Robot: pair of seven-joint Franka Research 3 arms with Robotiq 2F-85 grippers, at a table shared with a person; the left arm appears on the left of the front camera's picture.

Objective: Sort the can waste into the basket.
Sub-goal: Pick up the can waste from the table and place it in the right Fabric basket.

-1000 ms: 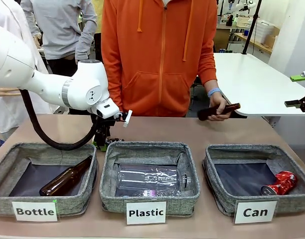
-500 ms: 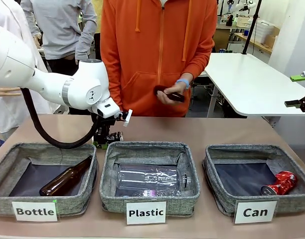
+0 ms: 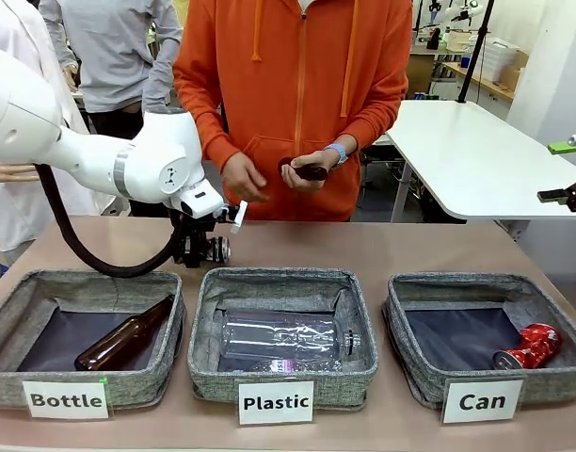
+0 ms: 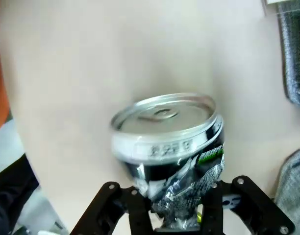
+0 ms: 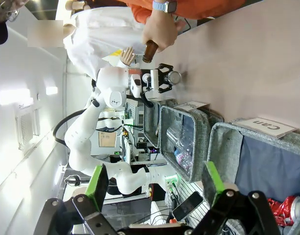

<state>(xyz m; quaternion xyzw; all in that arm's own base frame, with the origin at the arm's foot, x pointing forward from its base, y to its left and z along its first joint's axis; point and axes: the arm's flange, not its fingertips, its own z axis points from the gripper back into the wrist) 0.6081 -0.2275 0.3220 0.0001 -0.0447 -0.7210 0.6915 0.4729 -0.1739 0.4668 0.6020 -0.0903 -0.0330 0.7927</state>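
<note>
— How much room is there on the left side?
— The Bottle basket (image 3: 81, 287) stands at the front left of the counter (image 3: 410, 250), and a brown bottle (image 3: 123, 344) lies slanted inside it. Behind its far rim there is a free strip of counter, and the left arm (image 3: 128, 169) comes down there.
— What is its pose?
— The elbow is bent and the wrist is turned down, just behind the gap between the Bottle basket and the Plastic basket (image 3: 283, 278). The left jaws are clenched on the black and silver can (image 4: 164, 142), at its crushed lower part. The round top points away from the wrist. I cannot tell if the can touches the counter.
— And the middle?
— A clear bottle (image 3: 288, 339) lies in the Plastic basket. Behind it the counter is free up to the far edge. A person (image 3: 302, 85) in orange stands there and holds another brown bottle (image 3: 297, 171) in one hand (image 3: 318, 162).
— And the right?
— The Can basket (image 3: 476, 281) stands apart from the Plastic basket. A red can (image 3: 528, 346) lies in its near right corner, and the rest of the lining is free. The right jaws stand wide apart and grasp nothing.
</note>
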